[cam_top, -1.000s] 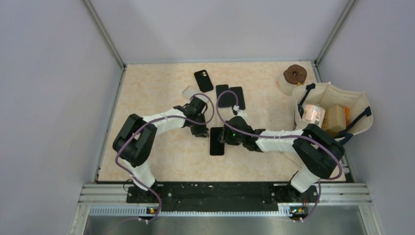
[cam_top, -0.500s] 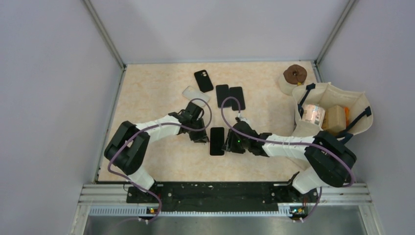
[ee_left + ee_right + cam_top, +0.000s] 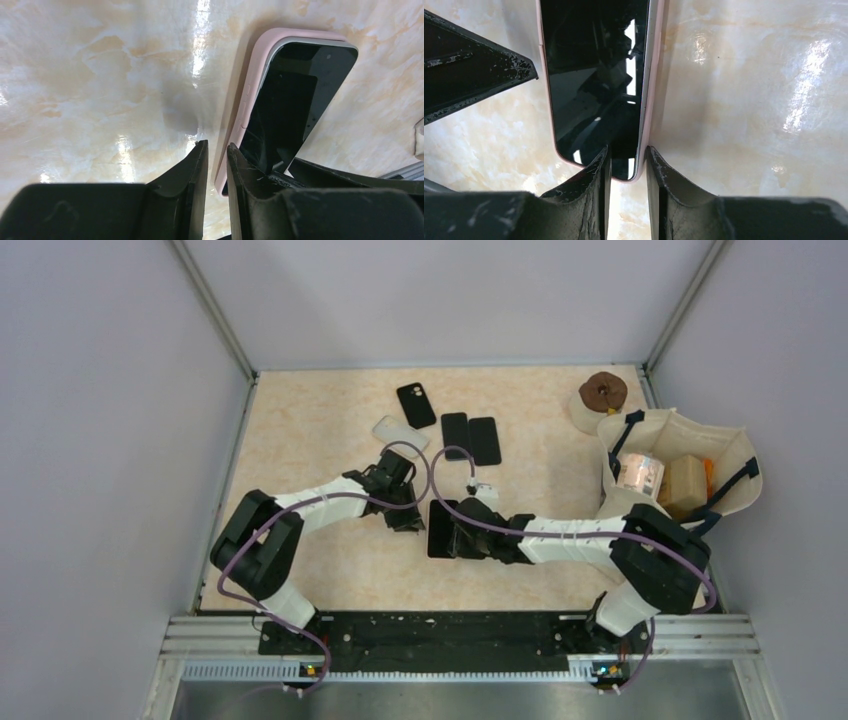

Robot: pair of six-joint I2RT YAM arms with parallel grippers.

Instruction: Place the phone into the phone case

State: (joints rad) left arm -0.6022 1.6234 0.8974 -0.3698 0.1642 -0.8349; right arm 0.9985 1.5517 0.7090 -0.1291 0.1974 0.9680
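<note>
From above, the phone (image 3: 441,528) is just a dark slab near the middle of the bench (image 3: 320,440), with the left tool (image 3: 409,518) at its 9 o'clock, the right tool (image 3: 457,537) at its 3 o'clock, and spare handsets (image 3: 470,438) well apart toward 12 o'clock. Only the wrist views reveal the pink case (image 3: 250,107) around it, the phone's grey edge standing proud of the rim along one long side. The left tool's fingers are drawn nearly together, with a slit between them and the case's pink rim in it. The right tool's fingers straddle the case's rim at one corner, and whether they nip it cannot be told.
</note>
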